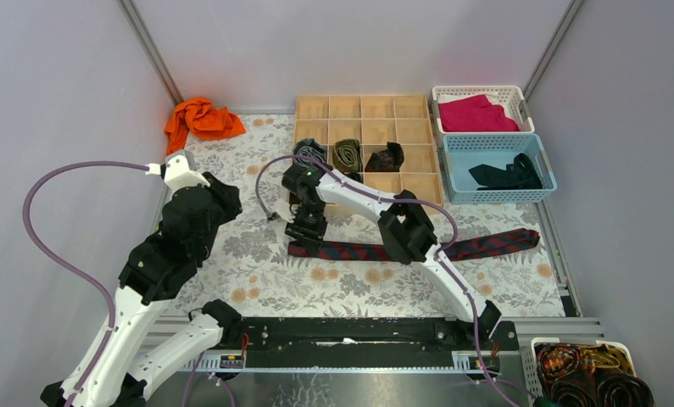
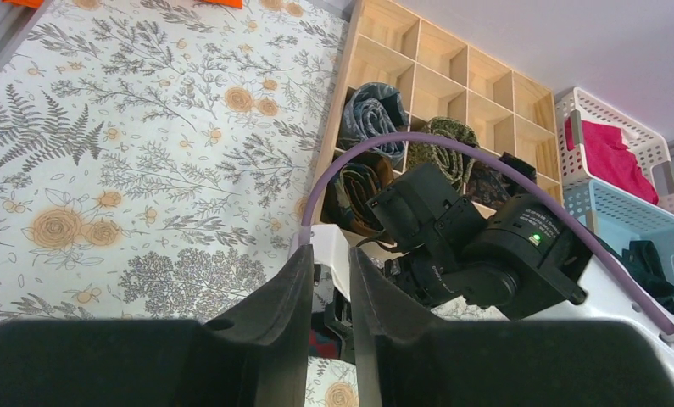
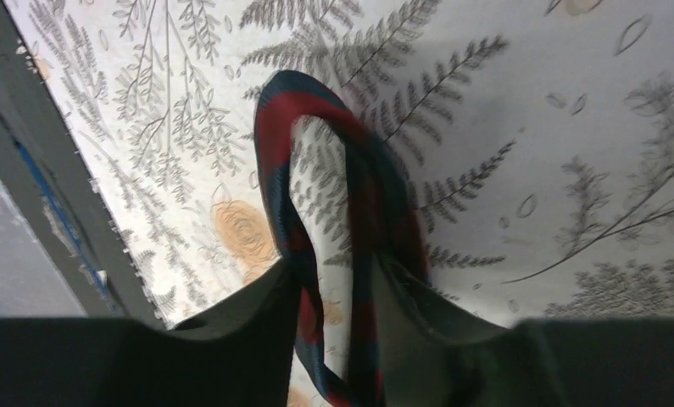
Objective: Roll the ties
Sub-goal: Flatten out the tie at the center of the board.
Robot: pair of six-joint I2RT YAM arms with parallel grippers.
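A navy tie with red stripes (image 1: 486,246) lies stretched across the floral mat. My right gripper (image 1: 306,233) is part open at its left end. In the right wrist view the gripper's parted fingers stand around a folded loop of the tie (image 3: 274,110). My left gripper (image 1: 230,200) hovers left of it, holding nothing. Its fingers (image 2: 331,254) stand almost together with a narrow gap. Rolled ties sit in the wooden organizer (image 1: 405,106): grey-blue (image 2: 371,114), olive (image 2: 442,148), brown (image 2: 359,186) and a dark one (image 1: 386,158).
An orange cloth (image 1: 202,119) lies at the back left. A white basket (image 1: 524,106) holds a magenta cloth (image 1: 477,113). A blue basket (image 1: 547,174) holds a black tie (image 1: 507,175). Another basket (image 1: 530,356) of coiled ties stands at the near right.
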